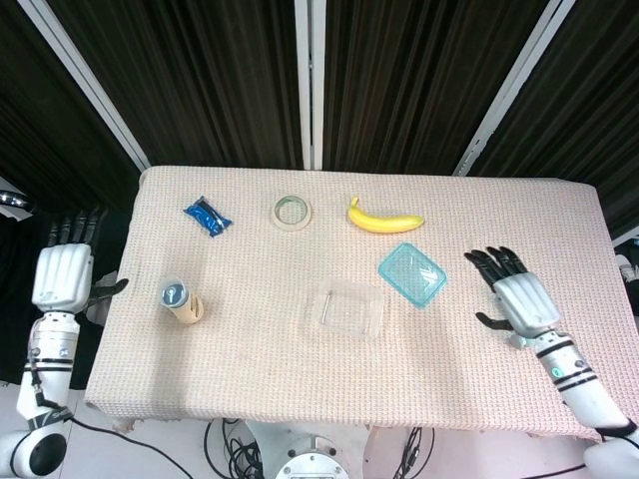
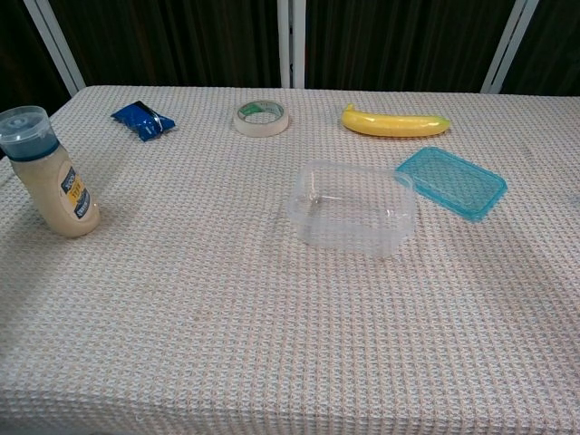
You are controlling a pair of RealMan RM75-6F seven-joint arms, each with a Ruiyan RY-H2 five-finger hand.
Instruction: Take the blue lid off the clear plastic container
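Both hands were spread and held nothing: the lid point(image 1: 411, 273) lay flat beside the container point(image 1: 346, 311), apart from the right hand point(image 1: 521, 301), with the left hand point(image 1: 62, 271) off the tabletop's left edge.

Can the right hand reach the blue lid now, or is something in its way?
Probably yes: the right hand is open, and only bare table lies between it and the blue lid.
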